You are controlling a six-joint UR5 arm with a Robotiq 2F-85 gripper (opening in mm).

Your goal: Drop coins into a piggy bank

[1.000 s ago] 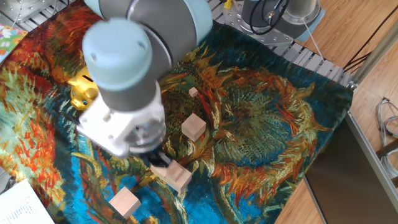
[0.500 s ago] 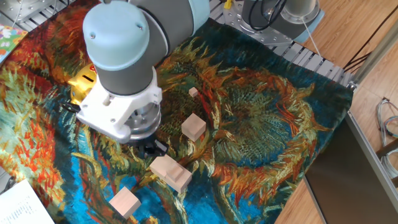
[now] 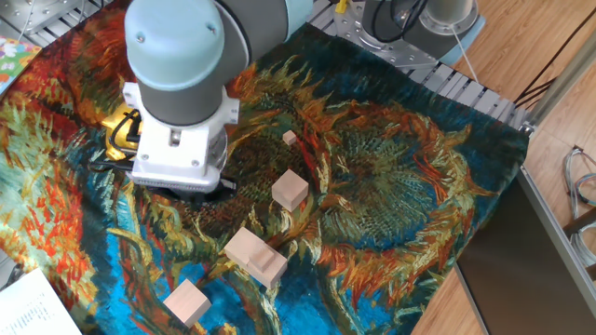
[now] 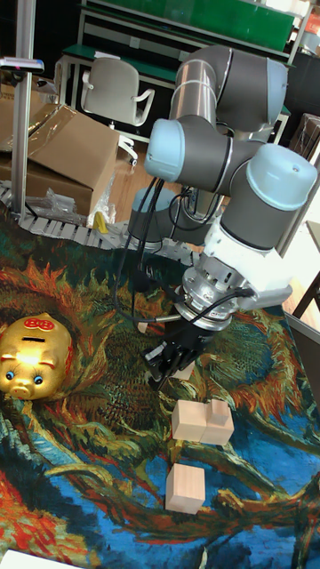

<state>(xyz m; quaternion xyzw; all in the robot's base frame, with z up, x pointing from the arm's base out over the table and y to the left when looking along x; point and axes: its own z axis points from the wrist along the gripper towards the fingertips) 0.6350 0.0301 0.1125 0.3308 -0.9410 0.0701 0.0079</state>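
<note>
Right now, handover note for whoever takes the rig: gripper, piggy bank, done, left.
Gripper: raised off the cloth, pointing toward the piggy bank; closed; whether it is holding a coin cannot be told, though the fixed view shows the fingers.
Piggy bank: upright on the cloth, slot on top, apart from the gripper.
Wooden blocks: several on the cloth near the gripper.
Done: nothing confirmed; no coin visible in either view.
Left: confirm a coin is held, line up over the slot, drop.
</note>
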